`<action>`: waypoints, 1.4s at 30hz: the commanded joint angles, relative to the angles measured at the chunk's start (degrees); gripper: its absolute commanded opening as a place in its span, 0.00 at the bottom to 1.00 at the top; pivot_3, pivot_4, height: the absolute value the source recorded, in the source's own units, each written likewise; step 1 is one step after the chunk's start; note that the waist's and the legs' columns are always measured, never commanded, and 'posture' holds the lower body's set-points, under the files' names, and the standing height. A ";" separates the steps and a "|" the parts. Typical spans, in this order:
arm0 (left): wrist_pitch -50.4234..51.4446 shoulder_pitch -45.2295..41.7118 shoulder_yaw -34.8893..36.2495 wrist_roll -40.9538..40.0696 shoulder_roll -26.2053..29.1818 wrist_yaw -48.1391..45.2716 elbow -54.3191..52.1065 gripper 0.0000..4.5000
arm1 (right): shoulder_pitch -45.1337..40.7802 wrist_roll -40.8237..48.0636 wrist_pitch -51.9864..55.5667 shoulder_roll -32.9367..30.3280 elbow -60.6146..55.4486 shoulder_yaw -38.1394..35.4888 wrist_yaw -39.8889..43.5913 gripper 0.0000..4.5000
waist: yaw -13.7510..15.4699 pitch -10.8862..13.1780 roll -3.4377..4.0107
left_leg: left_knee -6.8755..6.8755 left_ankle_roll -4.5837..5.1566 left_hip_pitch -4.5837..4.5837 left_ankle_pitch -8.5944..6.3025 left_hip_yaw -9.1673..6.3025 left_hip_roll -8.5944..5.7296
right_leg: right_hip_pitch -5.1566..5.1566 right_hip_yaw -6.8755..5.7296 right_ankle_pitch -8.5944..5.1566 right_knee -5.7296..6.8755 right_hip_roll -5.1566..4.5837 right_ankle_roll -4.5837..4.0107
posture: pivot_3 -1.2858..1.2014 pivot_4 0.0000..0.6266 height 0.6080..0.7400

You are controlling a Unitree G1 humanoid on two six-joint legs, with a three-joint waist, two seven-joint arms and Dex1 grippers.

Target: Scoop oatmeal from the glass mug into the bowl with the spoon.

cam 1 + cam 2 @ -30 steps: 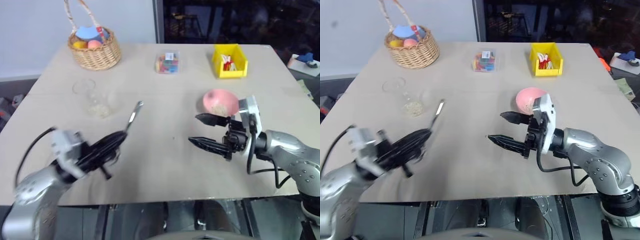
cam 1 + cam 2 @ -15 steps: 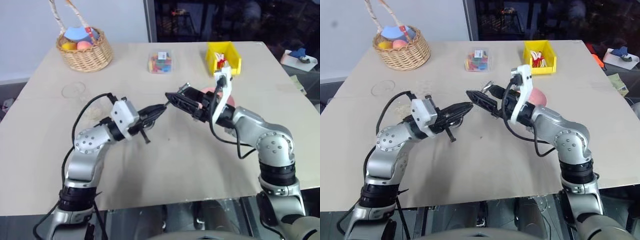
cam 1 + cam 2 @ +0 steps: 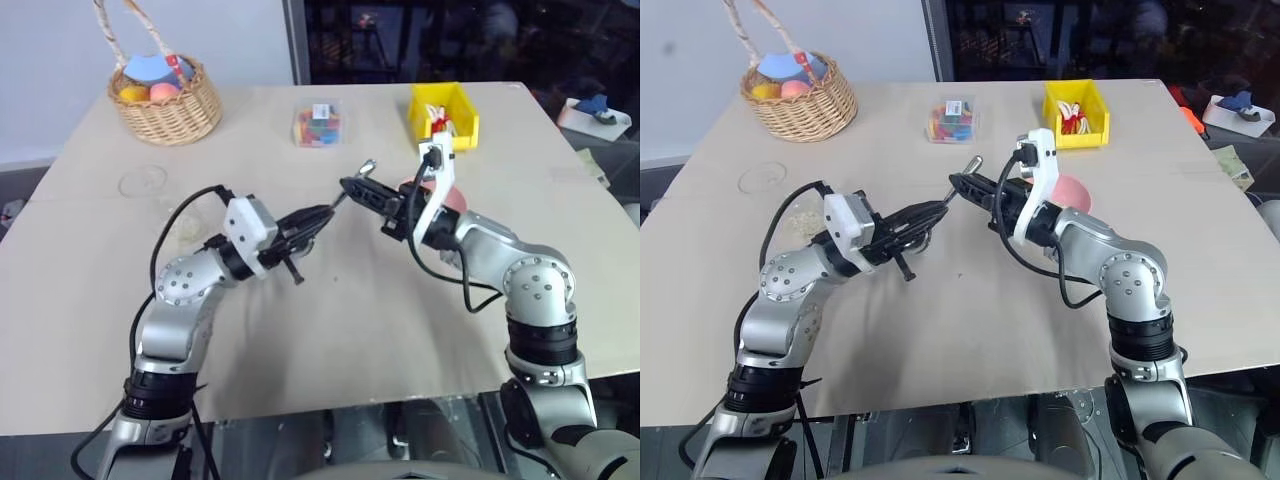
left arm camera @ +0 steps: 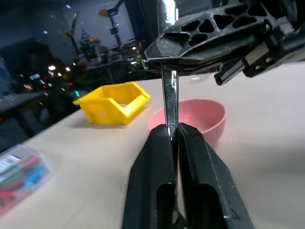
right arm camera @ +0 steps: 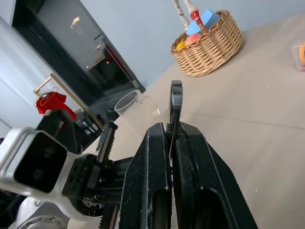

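Note:
The silver spoon (image 3: pixel 365 167) is held in the air over the middle of the table between both grippers. My left gripper (image 3: pixel 325 213) is shut on its handle from the left. My right gripper (image 3: pixel 350 184) is shut on it higher up, and the spoon's end sticks out past its fingers (image 5: pixel 157 143). The left wrist view shows the spoon (image 4: pixel 168 95) running from my fingertips into the other gripper. The glass mug (image 3: pixel 143 182) stands at the far left with pale oatmeal (image 3: pixel 805 222) at its bottom. The pink bowl (image 3: pixel 1075 192) sits just behind my right forearm.
A wicker basket (image 3: pixel 165 95) with coloured pieces stands at the back left. A clear box of coloured pieces (image 3: pixel 318 125) is at the back centre, and a yellow bin (image 3: pixel 443 115) at the back right. The table's front edge (image 3: pixel 330 405) lies near.
Both arms came together over the middle of the table. My right gripper, wide open a second ago, has shut on the spoon that the left carried.

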 commanded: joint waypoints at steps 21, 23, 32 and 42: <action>12.54 6.11 28.39 -6.28 28.97 1.85 37.42 0.75 | 0.67 -1.43 -0.76 -1.02 -0.27 -3.31 4.94 0.00 | 0.21 0.18 0.08 | -0.05 -0.35 -0.11 0.05 -0.02 0.15 | -0.30 -0.09 -0.07 0.25 0.10 -0.10 | 0.52 0.24 1.00; 10.77 0.35 25.11 -3.15 30.32 1.30 43.02 0.75 | 1.48 -1.30 -0.77 -0.97 -1.35 -3.72 4.16 0.00 | -0.03 0.17 0.04 | -0.09 -0.36 -0.19 0.05 0.01 0.03 | -0.39 -0.08 -0.03 0.19 0.12 -0.04 | 0.52 0.24 1.00; 0.70 -19.38 13.26 8.32 31.88 -2.82 65.20 0.75 | 4.37 -0.38 -0.70 -0.53 -4.94 -4.56 1.19 0.00 | -0.15 0.15 -0.07 | -0.80 -0.51 -0.12 0.12 0.47 -0.01 | -0.50 -0.09 -0.01 -0.16 0.14 -0.03 | 0.52 0.24 1.00; -4.26 -20.18 11.01 12.17 31.94 -4.01 73.89 0.75 | 5.06 0.12 -0.53 -1.06 -6.29 -4.75 0.12 0.00 | -0.23 0.14 -0.09 | -0.82 -0.49 -0.13 0.12 0.50 0.01 | -0.49 -0.07 -0.01 -0.25 0.13 -0.02 | 0.52 0.24 1.00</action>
